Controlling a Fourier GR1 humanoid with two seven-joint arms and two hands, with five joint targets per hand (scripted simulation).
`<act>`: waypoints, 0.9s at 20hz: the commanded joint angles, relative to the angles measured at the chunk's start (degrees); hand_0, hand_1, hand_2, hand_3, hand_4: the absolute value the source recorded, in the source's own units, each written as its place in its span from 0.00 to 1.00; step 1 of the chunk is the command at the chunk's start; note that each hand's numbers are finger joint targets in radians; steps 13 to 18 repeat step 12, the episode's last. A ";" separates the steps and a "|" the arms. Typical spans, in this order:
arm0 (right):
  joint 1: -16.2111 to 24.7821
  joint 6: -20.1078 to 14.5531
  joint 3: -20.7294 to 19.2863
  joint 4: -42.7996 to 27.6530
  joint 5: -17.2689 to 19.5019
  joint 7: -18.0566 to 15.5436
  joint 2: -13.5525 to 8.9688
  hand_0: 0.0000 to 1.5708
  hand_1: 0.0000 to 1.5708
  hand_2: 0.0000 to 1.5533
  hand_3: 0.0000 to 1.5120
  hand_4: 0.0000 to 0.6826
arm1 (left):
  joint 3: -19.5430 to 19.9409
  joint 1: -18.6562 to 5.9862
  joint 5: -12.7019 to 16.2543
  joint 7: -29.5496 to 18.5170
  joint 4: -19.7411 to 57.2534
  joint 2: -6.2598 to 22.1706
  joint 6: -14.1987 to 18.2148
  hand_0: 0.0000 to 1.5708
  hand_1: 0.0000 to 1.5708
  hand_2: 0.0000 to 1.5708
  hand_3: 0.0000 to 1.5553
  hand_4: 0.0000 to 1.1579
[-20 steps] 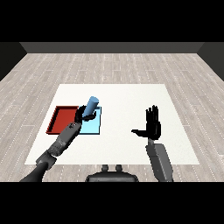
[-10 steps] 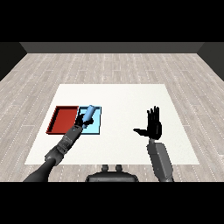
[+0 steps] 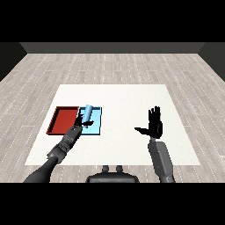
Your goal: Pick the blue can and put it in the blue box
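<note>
Over the light blue tray (image 3: 96, 127), I'm letting go of the blue can (image 3: 87, 114), left hand (image 3: 79, 124) opened; right hand (image 3: 154, 126) staying spread.

White table (image 3: 127, 99), red tray (image 3: 61, 121), blue tray (image 3: 96, 125)

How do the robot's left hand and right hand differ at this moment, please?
The left hand is open beside the blue can over the light blue tray; the right hand holds nothing. The left fingers are opened; the right fingers are straight, pointing up. Both hands are black, on grey forearms.
</note>
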 commanded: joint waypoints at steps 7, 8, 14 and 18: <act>-1.53 1.38 -0.19 1.76 0.35 -0.69 0.93 0.00 0.00 0.00 0.00 0.00 | 3.03 -0.65 -0.40 -3.89 0.48 -0.69 4.10 0.00 0.00 0.00 0.00 0.00; 0.87 2.42 -1.24 -1.16 -1.28 -0.20 -0.11 0.00 0.00 0.00 0.00 0.00 | 4.31 -0.77 0.87 -7.25 -1.76 0.29 5.98 0.00 0.00 0.00 0.00 0.00; 0.67 2.19 0.69 -1.24 1.05 1.19 -0.94 0.00 0.00 0.00 0.00 0.00 | 6.79 1.32 2.25 -19.16 -7.26 1.63 2.42 0.00 0.00 0.00 0.00 0.00; 0.67 2.19 0.69 -1.24 1.05 1.19 -0.94 0.00 0.00 0.00 0.00 0.00 | 6.79 1.32 2.25 -19.16 -7.26 1.63 2.42 0.00 0.00 0.00 0.00 0.00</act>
